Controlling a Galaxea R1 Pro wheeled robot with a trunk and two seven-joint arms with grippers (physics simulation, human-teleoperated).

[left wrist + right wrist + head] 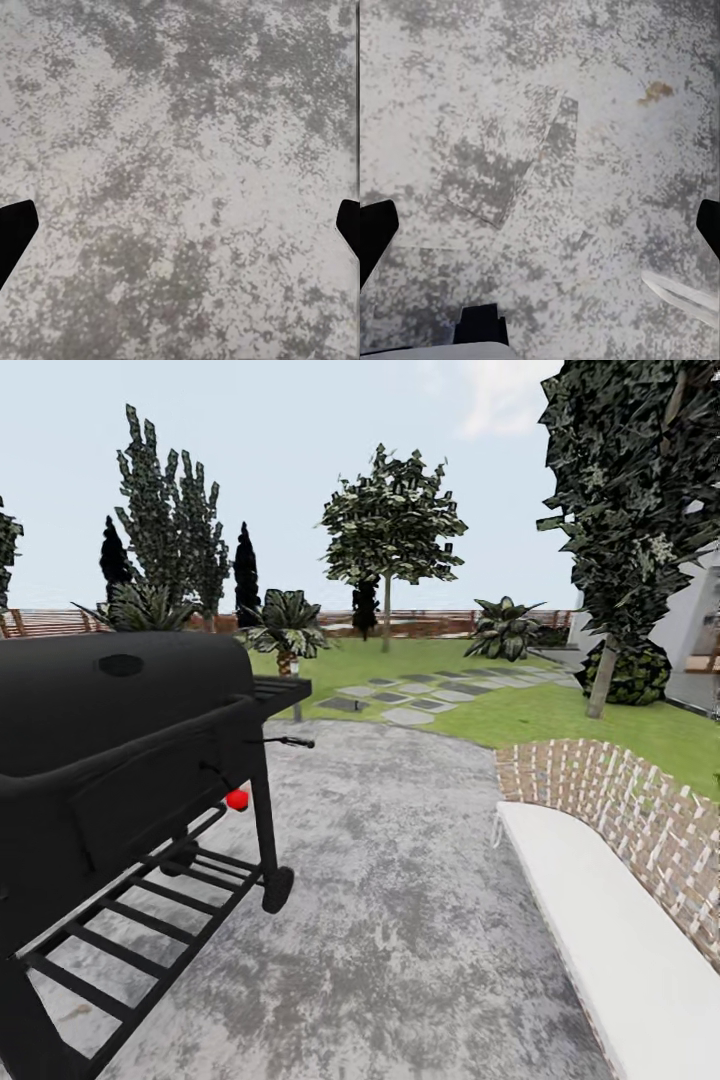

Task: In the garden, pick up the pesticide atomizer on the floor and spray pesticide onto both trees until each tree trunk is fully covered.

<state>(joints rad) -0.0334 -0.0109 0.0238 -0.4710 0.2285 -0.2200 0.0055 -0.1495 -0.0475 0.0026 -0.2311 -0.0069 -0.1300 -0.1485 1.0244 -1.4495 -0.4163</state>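
Atomizer: no small dark bottle can be made out on the mottled grey paving or on the lawn, so where it lies cannot be told. Head view: a black barrel grill on a wheeled frame stands at the left edge of the paving, with a red knob below its side shelf; a white bench seat backed by a woven brick-coloured screen runs along the right edge. Beyond the far edge of the paving, grey stepping stones cross the lawn toward a brown slatted fence. Two trees with bare trunks are in sight: one far back near the fence, its thin trunk upright, and one nearer at the right edge of the lawn, its trunk leaning slightly beside a round shrub. Left wrist view: the left gripper points down at bare paving, its dark fingertips wide apart with nothing between them. Right wrist view: the right gripper is likewise spread and holds nothing, over paving with a small brown stain. Progress, as a judgement: nothing of the task is done yet; finding and picking up the bottle, reaching each tree and spraying both trunks all remain.
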